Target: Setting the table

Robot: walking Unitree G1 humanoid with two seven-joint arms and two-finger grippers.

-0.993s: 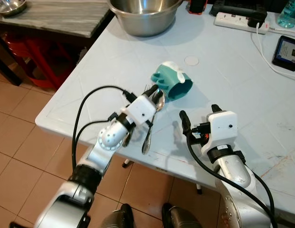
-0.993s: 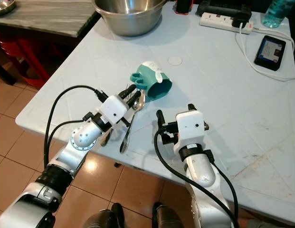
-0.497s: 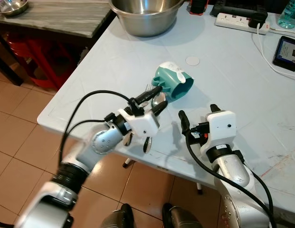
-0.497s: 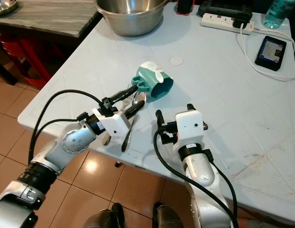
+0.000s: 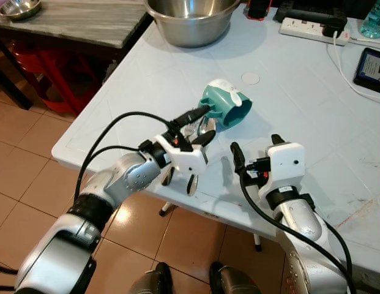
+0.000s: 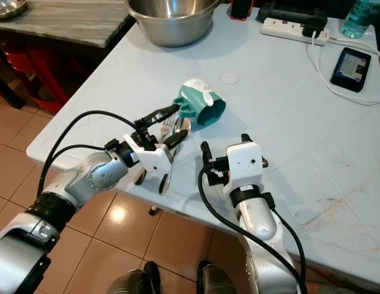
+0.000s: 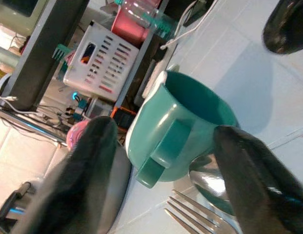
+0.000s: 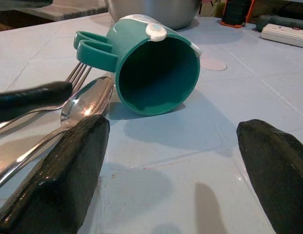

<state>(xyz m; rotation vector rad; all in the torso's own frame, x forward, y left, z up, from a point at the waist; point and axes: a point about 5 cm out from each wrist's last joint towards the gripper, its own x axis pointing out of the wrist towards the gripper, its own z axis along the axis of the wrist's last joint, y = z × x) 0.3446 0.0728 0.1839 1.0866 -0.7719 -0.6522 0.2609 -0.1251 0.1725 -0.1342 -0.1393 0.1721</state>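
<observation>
In the left eye view a teal mug (image 5: 228, 108) lies on its side on the pale blue tabletop (image 5: 300, 98), mouth turned toward the near edge and handle toward the robot's left. A spoon (image 5: 202, 136) and a fork (image 5: 191, 119) lie just beside the mug on its near left side, handles running toward the tabletop edge. The left gripper (image 5: 203, 124) hovers over the cutlery with its fingers spread wide, one tip close to the mug's handle, the other over the spoon bowl. The right gripper (image 5: 256, 148) rests near the tabletop edge, to the right of the spoon, its fingers parted with nothing between them. A steel mixing bowl (image 5: 191, 18) stands at the far side, with a white power strip (image 5: 309, 28) and a phone (image 5: 371, 65) lying well apart to the right; no writing can be read on any of them.

In the right eye view the same layout shows, with a small round white disc (image 6: 228, 78) lying beyond the mug.

In the left wrist view the two black fingers (image 7: 249, 180) stand apart on either side of the mug, with the spoon bowl and fork tines below it. A white slotted basket (image 7: 100, 66) stands behind.

In the right wrist view the mug's open mouth faces the camera; the spoon and fork lie beside its handle, and the fingers (image 8: 58, 170) are wide apart.
</observation>
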